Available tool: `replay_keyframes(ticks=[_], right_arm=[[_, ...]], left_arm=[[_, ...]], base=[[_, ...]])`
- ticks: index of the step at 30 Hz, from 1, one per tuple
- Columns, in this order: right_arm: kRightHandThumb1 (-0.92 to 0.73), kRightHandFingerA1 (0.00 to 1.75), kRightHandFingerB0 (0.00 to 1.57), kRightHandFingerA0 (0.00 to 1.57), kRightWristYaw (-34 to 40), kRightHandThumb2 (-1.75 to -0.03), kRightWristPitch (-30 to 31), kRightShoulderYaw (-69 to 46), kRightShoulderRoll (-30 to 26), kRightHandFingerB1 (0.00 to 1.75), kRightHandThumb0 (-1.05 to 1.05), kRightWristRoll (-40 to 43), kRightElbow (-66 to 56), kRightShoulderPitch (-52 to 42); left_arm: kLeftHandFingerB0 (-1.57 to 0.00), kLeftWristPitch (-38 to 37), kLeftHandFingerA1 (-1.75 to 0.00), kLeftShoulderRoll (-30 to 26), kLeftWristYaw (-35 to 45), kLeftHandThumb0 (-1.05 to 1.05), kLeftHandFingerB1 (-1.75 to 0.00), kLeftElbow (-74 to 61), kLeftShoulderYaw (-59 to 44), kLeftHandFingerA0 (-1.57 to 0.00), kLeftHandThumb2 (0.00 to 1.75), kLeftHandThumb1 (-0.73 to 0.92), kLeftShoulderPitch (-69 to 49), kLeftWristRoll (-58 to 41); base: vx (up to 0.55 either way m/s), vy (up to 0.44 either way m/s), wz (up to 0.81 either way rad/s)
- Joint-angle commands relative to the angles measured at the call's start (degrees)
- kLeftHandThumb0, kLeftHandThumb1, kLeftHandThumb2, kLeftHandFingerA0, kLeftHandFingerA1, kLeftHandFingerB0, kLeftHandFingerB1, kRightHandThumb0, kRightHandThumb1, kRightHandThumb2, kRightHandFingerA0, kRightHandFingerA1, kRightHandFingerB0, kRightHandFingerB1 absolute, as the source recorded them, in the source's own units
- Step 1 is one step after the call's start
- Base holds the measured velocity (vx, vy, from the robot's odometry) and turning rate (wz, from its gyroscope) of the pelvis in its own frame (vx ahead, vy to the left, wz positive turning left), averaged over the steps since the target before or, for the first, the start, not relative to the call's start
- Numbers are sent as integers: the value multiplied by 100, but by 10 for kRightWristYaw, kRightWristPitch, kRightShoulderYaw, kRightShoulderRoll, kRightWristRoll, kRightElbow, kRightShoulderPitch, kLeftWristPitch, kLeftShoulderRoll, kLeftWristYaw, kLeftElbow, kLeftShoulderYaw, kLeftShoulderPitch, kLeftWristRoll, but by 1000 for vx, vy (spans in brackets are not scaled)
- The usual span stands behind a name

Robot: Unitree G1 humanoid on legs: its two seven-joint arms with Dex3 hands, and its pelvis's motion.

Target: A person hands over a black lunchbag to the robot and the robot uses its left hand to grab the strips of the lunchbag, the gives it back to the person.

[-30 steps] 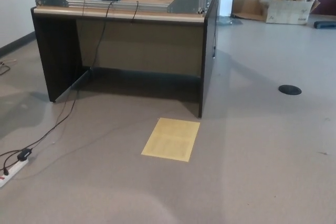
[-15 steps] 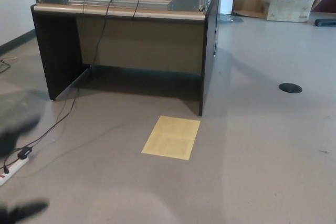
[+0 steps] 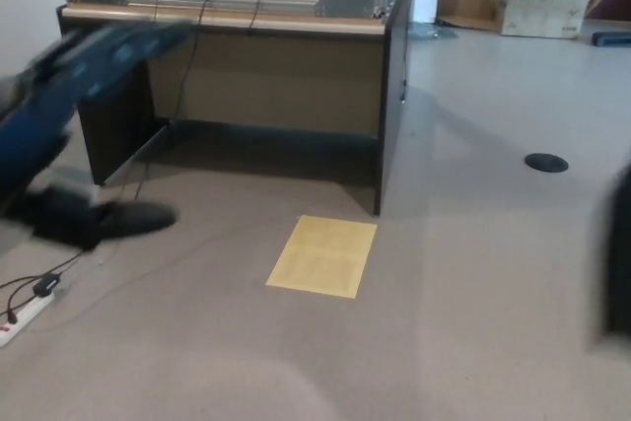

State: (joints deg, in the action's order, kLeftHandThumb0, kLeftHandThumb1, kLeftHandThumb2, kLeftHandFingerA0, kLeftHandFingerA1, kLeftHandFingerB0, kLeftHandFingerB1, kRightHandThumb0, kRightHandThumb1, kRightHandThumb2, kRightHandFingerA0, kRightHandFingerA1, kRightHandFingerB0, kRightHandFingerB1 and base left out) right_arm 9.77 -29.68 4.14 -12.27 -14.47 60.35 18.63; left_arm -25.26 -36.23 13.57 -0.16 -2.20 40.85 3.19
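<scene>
While the head view is smearing at both edges: only the middle of the frame is reading sharp.
surface: a dark-sided desk (image 3: 227, 19) is standing at the top centre, carrying metal framing, cables and a monitor base at its back edge.
floor sheet: a yellow sheet (image 3: 322, 256) is lying flat on the grey floor, just in front of the desk's right front corner.
power strip: a white strip (image 3: 25, 320) is lying at the lower left edge, with a black cable running from it up toward the desk.
floor cover: a round black disc (image 3: 545, 162) is sitting in the floor on the right, well apart from the sheet.
box: an open cardboard box (image 3: 537, 9) is sitting against the far wall, top right.
left hand: my blurred blue gripper (image 3: 69, 86) is cutting across the desk's left end, with a dark, blurred finger (image 3: 99, 221) below.
right edge: a dark vertical smear (image 3: 618, 253) is showing; I cannot tell what it is.
hand: my left hand is showing, blurred, with its fingers apart.
lunchbag: cannot tell where it is; nothing sharp is reading as a bag.
</scene>
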Motion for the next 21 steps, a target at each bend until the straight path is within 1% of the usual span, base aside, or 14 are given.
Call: replay_keyframes(ticks=[1,2,3,4,5,6,7,8,9,10,12,13,14,21], right_arm=[[-58,57,26,38,0,-96,-15,-4,-8,48,-63,5,6,8],[-58,57,25,38,0,-96,-13,-3,-8,48,-63,3,7,11],[-58,57,24,38,-5,-96,-8,-2,-7,48,-63,3,6,12],[-57,57,25,38,-6,-95,-9,-1,-5,48,-62,4,5,11],[-58,57,25,37,-9,-95,-10,-1,-4,48,-63,5,6,13],[-57,57,26,38,-11,-95,-11,-1,-4,48,-64,6,7,12],[-57,57,26,38,-12,-94,-14,-2,-3,48,-64,8,8,10],[-57,57,26,38,-12,-94,-14,-3,-3,48,-64,8,7,10],[-57,57,26,39,-8,-95,-17,0,-3,48,-63,4,8,5],[-58,57,27,38,-10,-94,-22,1,-4,49,-65,4,8,2],[-57,57,27,39,-8,-94,-19,2,-4,49,-64,3,9,5],[-57,57,27,38,-8,-94,-17,1,-4,48,-64,4,9,7],[-56,56,27,38,-9,-93,-13,0,-3,48,-63,5,9,9],[-55,57,28,39,-13,-92,-13,-3,-4,49,-61,8,10,20]], left_arm=[[-13,69,-20,27,33,-52,-24,-5,39,-6,70,36,77,18],[-14,77,-21,34,31,-55,-22,-5,46,-9,70,38,89,28],[-11,96,-25,44,29,-50,-26,-9,58,-5,72,35,105,44],[-10,103,-24,50,29,-53,-23,-10,64,-8,61,35,112,48],[-11,108,-23,59,29,-55,-23,-5,73,-8,61,36,125,57],[-8,109,-29,64,26,-51,-29,-2,79,-2,74,34,131,68],[-11,111,-24,72,23,-54,-24,3,89,-6,73,37,141,82],[-11,116,-24,78,24,-54,-24,6,95,-6,73,37,148,84],[-14,121,-18,85,23,-61,-18,9,104,-11,73,42,153,94],[-11,131,-24,97,18,-61,-22,8,114,-11,74,42,159,108],[-13,149,-17,112,23,-63,-20,7,127,-12,73,43,169,112],[-13,155,-19,120,25,-62,-23,10,133,-11,73,43,177,115],[-11,155,-24,126,26,-58,-25,15,137,-5,75,38,184,118],[-11,172,-20,164,33,-65,-21,7,152,-8,79,43,208,126]], base=[[0,0,0],[0,0,0],[0,0,0],[0,0,0],[0,0,0],[0,0,0],[0,0,0],[0,0,0],[0,0,0],[0,0,0],[0,0,0],[0,0,0],[0,0,0],[0,0,0]])
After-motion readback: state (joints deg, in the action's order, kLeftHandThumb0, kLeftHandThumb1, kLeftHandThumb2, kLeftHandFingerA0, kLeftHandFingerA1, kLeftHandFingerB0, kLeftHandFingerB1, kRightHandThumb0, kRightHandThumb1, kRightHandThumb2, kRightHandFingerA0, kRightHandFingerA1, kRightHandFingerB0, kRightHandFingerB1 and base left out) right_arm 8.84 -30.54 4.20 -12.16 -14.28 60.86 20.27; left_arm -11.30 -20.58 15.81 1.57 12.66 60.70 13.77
